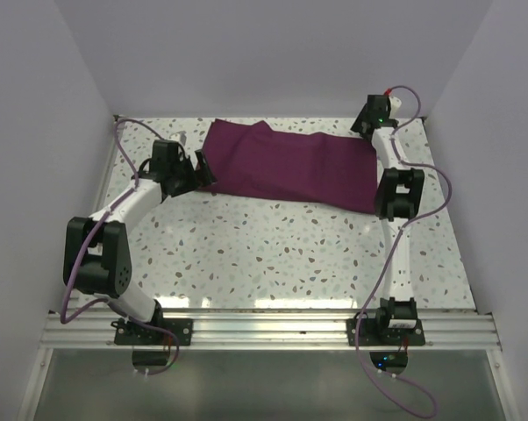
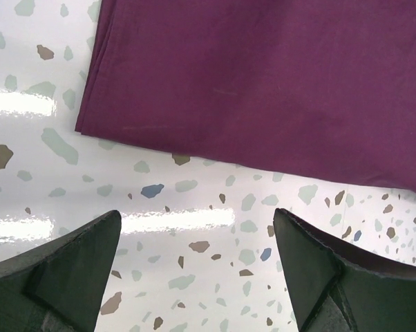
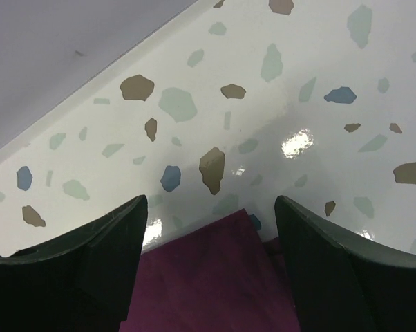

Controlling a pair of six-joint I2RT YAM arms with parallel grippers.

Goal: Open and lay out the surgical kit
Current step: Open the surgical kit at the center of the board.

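Note:
The dark purple cloth wrap (image 1: 290, 167) lies spread flat along the back of the table. My left gripper (image 1: 205, 170) is open and empty at the cloth's left edge; in the left wrist view (image 2: 197, 214) bare table lies between its jaws and the cloth (image 2: 277, 83) starts just ahead. My right gripper (image 1: 367, 125) is open above the cloth's far right corner; in the right wrist view (image 3: 209, 200) that corner (image 3: 218, 277) lies between the jaws, untouched. The steel tray, scissors, forceps and tweezers are not visible.
The speckled white table (image 1: 281, 254) is boxed in by pale walls at the back (image 1: 273, 61) and both sides. The back wall's foot (image 3: 70, 69) runs close ahead of the right gripper. An aluminium rail (image 1: 273, 329) carries the arm bases at the near edge.

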